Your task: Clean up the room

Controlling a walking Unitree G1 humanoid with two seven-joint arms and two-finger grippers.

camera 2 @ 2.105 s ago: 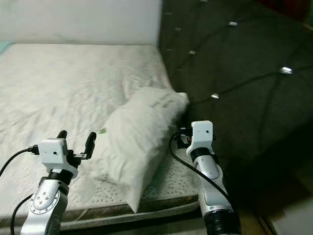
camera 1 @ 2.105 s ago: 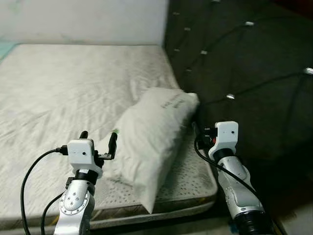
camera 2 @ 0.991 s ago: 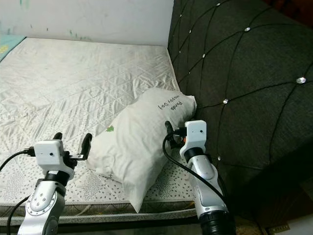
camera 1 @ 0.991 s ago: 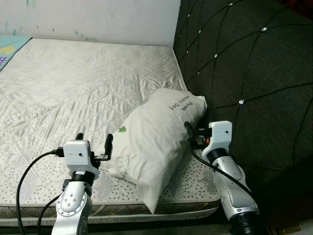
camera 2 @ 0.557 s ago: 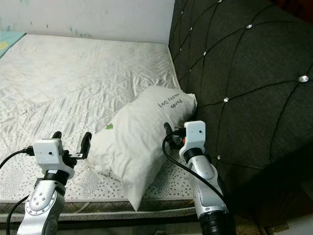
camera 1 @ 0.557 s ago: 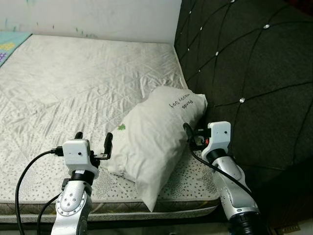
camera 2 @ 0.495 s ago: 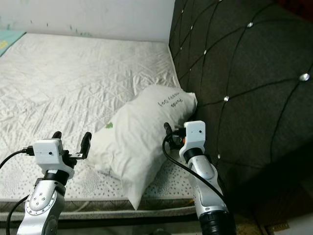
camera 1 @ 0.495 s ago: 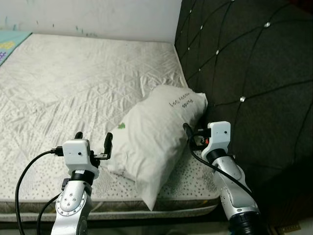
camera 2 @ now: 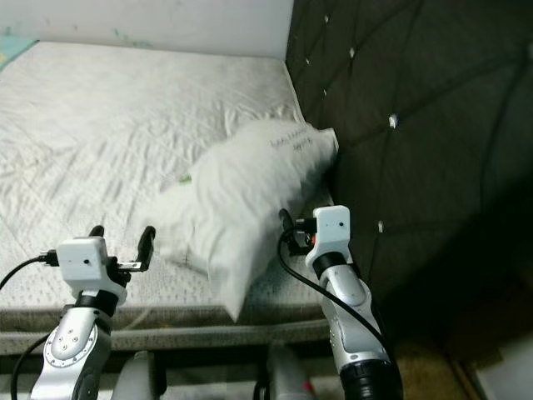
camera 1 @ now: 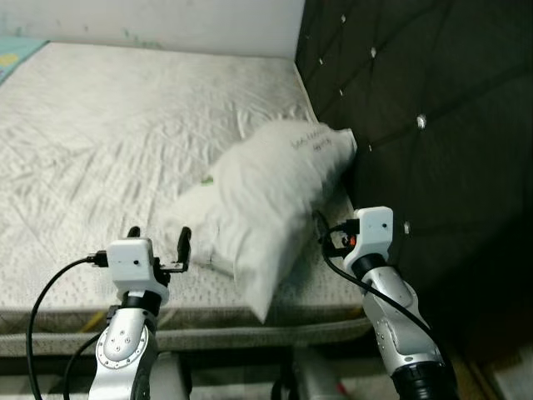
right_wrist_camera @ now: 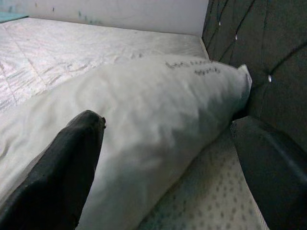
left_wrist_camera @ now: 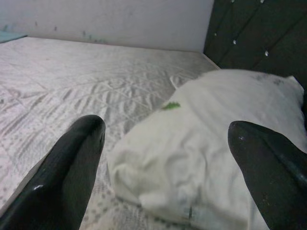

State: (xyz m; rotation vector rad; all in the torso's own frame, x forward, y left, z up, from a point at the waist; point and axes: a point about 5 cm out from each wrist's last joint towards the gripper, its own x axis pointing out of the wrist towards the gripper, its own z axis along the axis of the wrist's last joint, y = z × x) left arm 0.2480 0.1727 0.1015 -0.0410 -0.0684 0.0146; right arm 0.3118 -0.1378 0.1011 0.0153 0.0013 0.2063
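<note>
Mattress (camera 1: 100, 142) bears a pillow (camera 1: 266, 187) against the tufted headboard (camera 1: 416, 125).

We see the pillow (camera 1: 266, 187) lying on the bed (camera 1: 100, 150), ahead of and between both sets of fingers, its far end against the headboard (camera 1: 416, 100). Our left gripper (camera 1: 158, 239) hovers over the bed's near edge, left of the pillow; our right gripper (camera 1: 323, 227) sits just right of it, beside the headboard.
</note>
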